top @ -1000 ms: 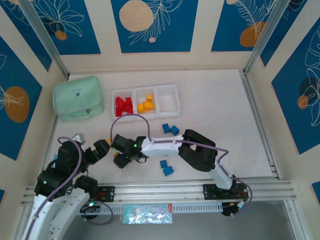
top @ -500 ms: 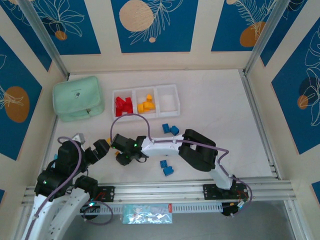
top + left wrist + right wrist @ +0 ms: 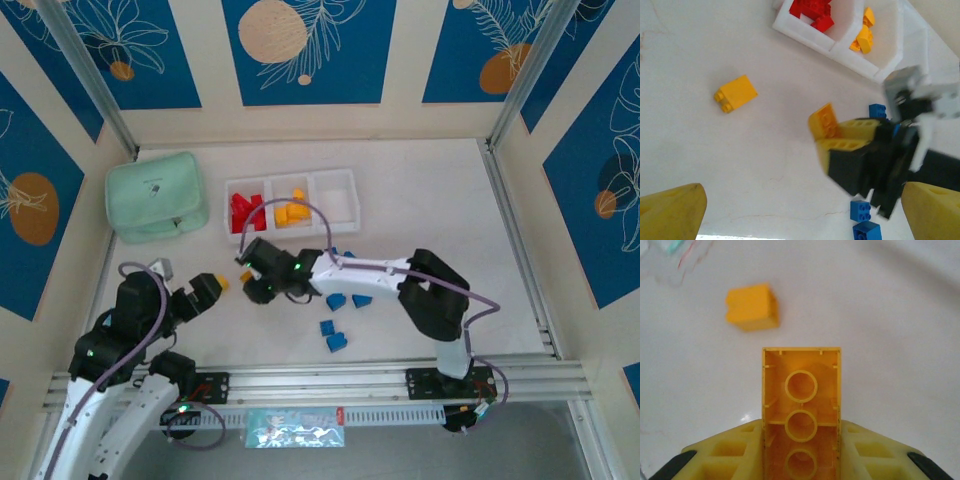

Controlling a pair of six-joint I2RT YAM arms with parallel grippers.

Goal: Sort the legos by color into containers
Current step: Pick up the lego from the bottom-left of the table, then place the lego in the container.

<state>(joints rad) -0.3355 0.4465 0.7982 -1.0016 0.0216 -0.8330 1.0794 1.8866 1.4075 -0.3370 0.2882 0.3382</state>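
Left gripper (image 3: 207,290) is seen at the near left of the table (image 3: 430,200), its jaws spread wide and nothing held between them. Just beside its tips 1 loose yellow lego (image 3: 735,93) is left lying flat. Further right, the right gripper (image 3: 254,272) is found clamped on a 2nd yellow lego (image 3: 801,405), which is pinched by its long sides with the hollow underside turned to the wrist camera. Within the last second these jaws were drawn from half open to shut, and the arm was swung away from the near edge toward the tray. The pick is therefore judged done and the carry begun. Beyond the gripper the white tray (image 3: 290,178) is set, with red legos (image 3: 245,210) in its left compartment, yellow ones (image 3: 290,212) in the middle and the right compartment bare. The middle compartment is taken as the drop point. Rightward, around the arm, several blue legos (image 3: 336,300) are scattered unsorted, so the 3rd compartment is judged yet to be filled
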